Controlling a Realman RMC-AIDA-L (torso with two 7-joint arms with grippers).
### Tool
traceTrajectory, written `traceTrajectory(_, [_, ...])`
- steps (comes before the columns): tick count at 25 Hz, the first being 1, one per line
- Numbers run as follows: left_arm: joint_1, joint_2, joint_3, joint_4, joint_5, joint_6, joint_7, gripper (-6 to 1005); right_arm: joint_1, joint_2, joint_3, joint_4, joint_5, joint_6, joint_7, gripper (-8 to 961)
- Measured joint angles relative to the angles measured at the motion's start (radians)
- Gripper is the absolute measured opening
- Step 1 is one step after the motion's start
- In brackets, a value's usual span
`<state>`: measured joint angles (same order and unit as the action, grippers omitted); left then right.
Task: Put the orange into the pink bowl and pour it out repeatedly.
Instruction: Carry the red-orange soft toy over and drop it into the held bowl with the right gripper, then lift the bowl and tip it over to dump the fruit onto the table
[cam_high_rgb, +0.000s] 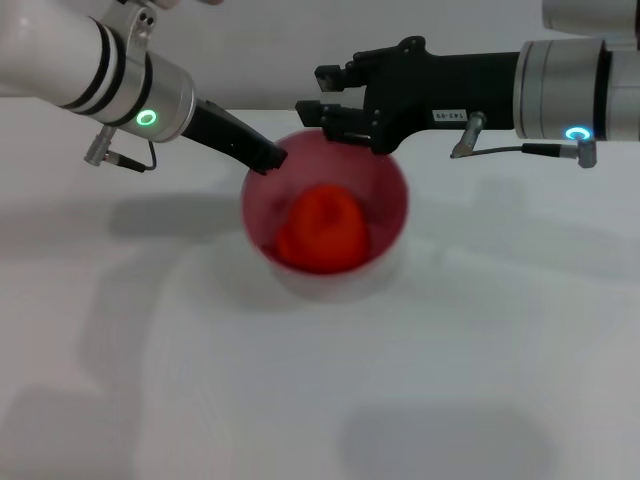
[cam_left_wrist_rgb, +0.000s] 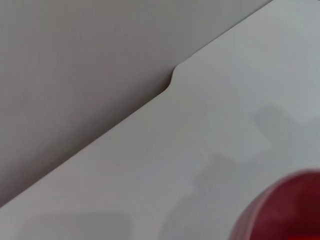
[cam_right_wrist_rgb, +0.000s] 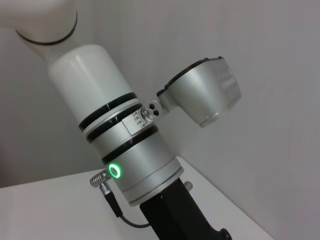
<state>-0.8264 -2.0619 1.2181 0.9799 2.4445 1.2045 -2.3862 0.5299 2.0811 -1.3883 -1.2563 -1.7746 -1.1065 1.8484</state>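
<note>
The pink bowl (cam_high_rgb: 385, 190) is in the middle of the white table, its opening facing up and toward me. The orange (cam_high_rgb: 322, 232) lies inside it, low against the near wall. My left gripper (cam_high_rgb: 270, 158) reaches in from the left and is shut on the bowl's left rim. My right gripper (cam_high_rgb: 322, 92) hovers just behind and above the bowl's far rim, open and empty. The left wrist view shows only a piece of the bowl's rim (cam_left_wrist_rgb: 280, 210). The right wrist view shows neither the bowl nor the orange.
The white table (cam_high_rgb: 320, 400) stretches bare in front of the bowl, and its far edge (cam_left_wrist_rgb: 172, 80) meets a grey wall. The right wrist view shows my left arm's wrist (cam_right_wrist_rgb: 125, 165) with its green ring light and a silver housing (cam_right_wrist_rgb: 205, 95) behind it.
</note>
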Motion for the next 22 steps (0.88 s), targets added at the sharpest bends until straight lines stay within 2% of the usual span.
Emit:
traceTrajectory(2, [0.000, 0.000, 0.000, 0.000, -0.001, 0.000, 0.000, 42, 0.000, 0.000, 0.000, 0.000, 0.000, 0.000, 0.000, 201])
traceTrajectory(7, [0.002, 0.000, 0.000, 0.000, -0.001, 0.001, 0.000, 42, -0.003, 0.001, 0.003, 0.000, 0.000, 0.001, 0.000, 405])
traceTrajectory(10, [0.002, 0.000, 0.000, 0.000, -0.001, 0.001, -0.001, 42, -0.005, 0.001, 0.007, -0.001, 0.000, 0.001, 0.000, 560])
traceTrajectory(17, [0.004, 0.001, 0.000, 0.000, -0.001, 0.001, -0.001, 42, -0.024, 0.002, 0.013, -0.012, 0.030, 0.034, -0.008, 561])
traceTrajectory(20, [0.007, 0.002, 0.000, 0.000, -0.001, -0.001, -0.001, 42, -0.064, 0.004, 0.031, -0.007, 0.138, 0.071, -0.103, 561])
traceTrajectory(22, [0.009, 0.002, 0.000, 0.000, -0.001, -0.002, -0.001, 42, -0.102, 0.003, 0.045, 0.016, 0.274, 0.085, -0.237, 561])
